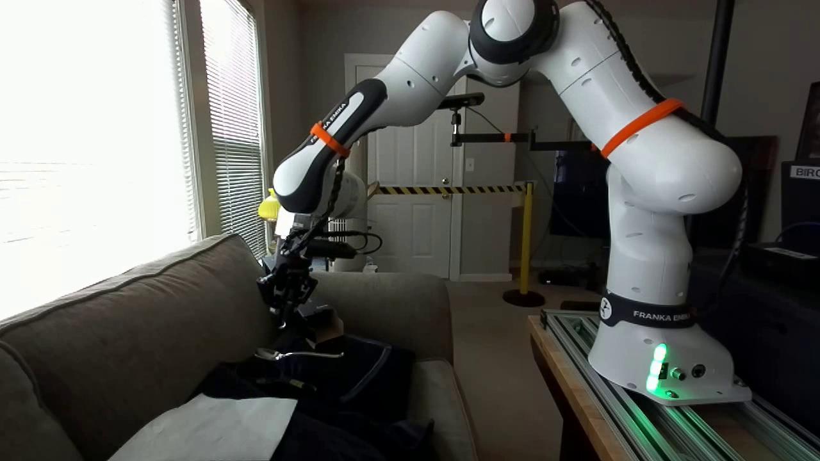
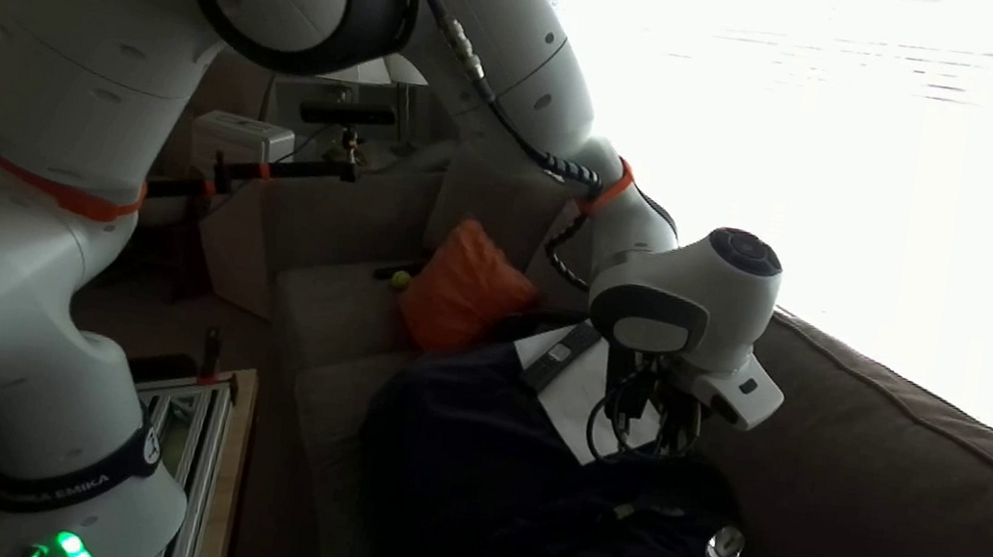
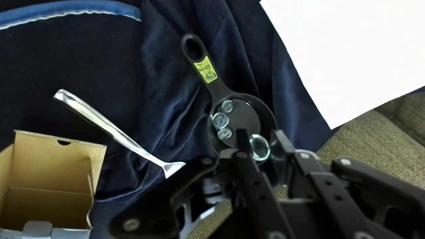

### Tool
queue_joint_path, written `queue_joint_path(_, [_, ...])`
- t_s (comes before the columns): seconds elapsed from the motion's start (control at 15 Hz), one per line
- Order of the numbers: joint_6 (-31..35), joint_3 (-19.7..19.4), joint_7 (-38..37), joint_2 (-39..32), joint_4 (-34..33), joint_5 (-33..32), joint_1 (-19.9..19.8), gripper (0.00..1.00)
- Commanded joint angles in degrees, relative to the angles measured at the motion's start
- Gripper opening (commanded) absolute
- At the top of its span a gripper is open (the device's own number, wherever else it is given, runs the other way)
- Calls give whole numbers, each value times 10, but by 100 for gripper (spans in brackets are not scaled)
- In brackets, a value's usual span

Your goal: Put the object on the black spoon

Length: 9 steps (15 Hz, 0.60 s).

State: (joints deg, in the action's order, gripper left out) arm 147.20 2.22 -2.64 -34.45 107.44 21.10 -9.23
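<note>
The black spoon [image 3: 245,114], a round deep scoop with a yellow label on its handle, lies on dark blue cloth in the wrist view. Three small clear glass beads [image 3: 220,120] rest along one side of its bowl. My gripper [image 3: 260,142] is opening around another clear glass bead [image 3: 259,148], which sits between the fingertips and appears above the bowl's near edge. The fingers hide part of the bowl. In an exterior view the gripper [image 1: 283,314] points down above the cloth. In an exterior view the black spoon shows mainly by its label [image 2: 624,510].
A silver spoon [image 3: 109,127] lies beside the black spoon. An open cardboard box [image 3: 49,162] stands near it. A white sheet [image 3: 338,56] lies on the other side. The sofa backrest [image 1: 147,307] rises behind. A remote [image 2: 561,358] lies on the sheet.
</note>
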Motion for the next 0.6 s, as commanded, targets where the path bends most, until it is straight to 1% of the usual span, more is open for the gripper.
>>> queue_joint_path(0.0, [34, 8, 13, -38, -28, 4, -3, 54])
queue_joint_path(0.13, [61, 7, 11, -36, -17, 0, -2, 69])
queue_joint_path(0.2, [71, 12, 18, -31, -9, 3, -7, 76])
queue_joint_path(0.4, [53, 4, 6, 0, 21, -4, -4, 99])
queue_joint_path(0.47, [33, -8, -7, 17, 36, -14, 3, 100])
queue_joint_path(0.53, [17, -10, -6, 30, 47, -20, 3, 100])
